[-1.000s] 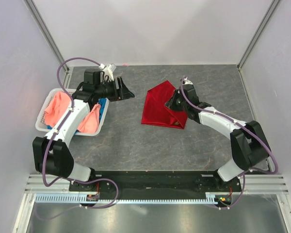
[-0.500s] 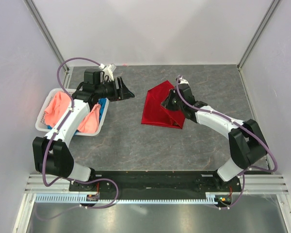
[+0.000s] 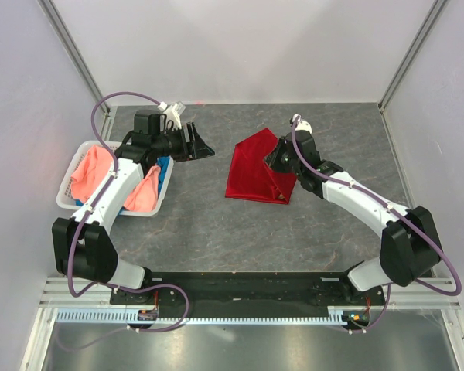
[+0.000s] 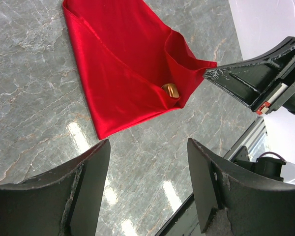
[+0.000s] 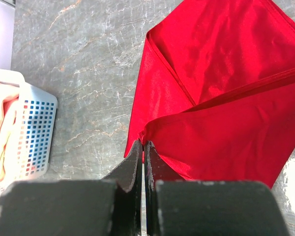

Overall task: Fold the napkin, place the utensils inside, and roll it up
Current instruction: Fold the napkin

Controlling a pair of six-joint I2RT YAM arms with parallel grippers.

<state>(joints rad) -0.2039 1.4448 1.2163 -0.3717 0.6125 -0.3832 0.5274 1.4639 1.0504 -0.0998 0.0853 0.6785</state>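
Note:
The deep red napkin (image 3: 251,176) lies folded into an uneven, many-sided shape on the grey table. My right gripper (image 3: 273,160) is shut on a corner of its top flap, and the right wrist view shows the jaws (image 5: 143,145) pinching the cloth (image 5: 221,73), lifted slightly. In the left wrist view the copper spoon's bowl (image 4: 170,90) peeks out from under the napkin's fold (image 4: 123,64); its handle is hidden. My left gripper (image 3: 203,147) hangs open and empty left of the napkin, its fingers (image 4: 96,167) wide apart.
A white basket (image 3: 68,197) with salmon-pink cloths (image 3: 89,171) and a blue cloth (image 3: 164,165) stands at the left under the left arm. It also shows in the right wrist view (image 5: 34,128). Walls enclose the table's back and sides.
The right gripper pulled the flap corner a little left, then came back slightly right, while its elbow swung out to the right. The left arm has not moved.

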